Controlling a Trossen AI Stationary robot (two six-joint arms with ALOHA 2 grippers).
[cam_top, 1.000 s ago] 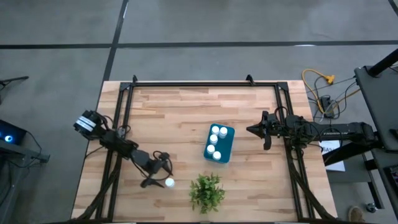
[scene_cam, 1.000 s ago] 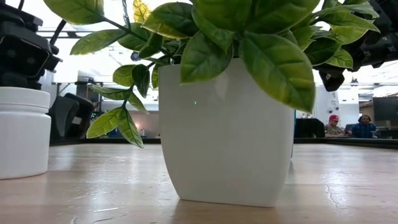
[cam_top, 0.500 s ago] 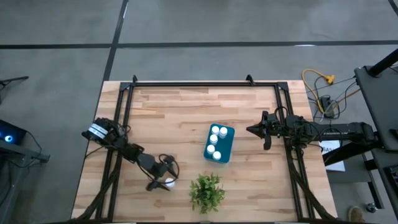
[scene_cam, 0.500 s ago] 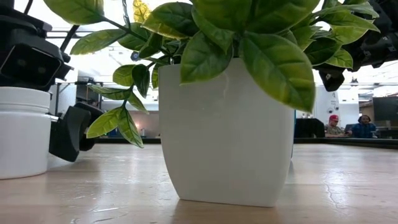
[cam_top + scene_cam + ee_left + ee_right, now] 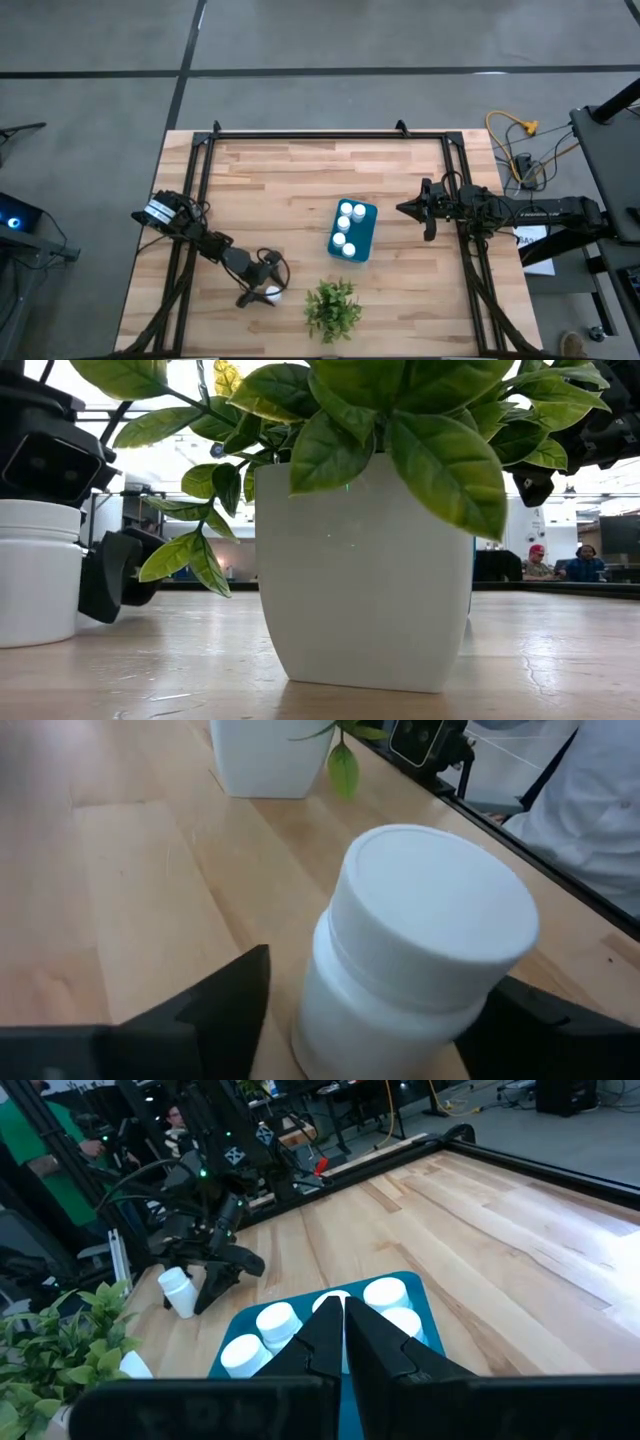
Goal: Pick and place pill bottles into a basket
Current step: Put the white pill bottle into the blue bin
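Grasp step on the last pill bottle [image 5: 415, 955]: left gripper [image 5: 262, 290] spread around it, near the plant [image 5: 332, 308]. Next: pinch, lift, carry to basket [image 5: 366, 228]. Right gripper [image 5: 405, 209] pressed together, idle

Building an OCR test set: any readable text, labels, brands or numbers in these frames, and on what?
None readable.
Pill bottle between the left hand's fingers: plain white cap and body, no label showing.
Bottles in the teal basket: only blank white caps visible.
White plant pot: no print.
Left arm, right wrist view: small light square marking, too small to read.
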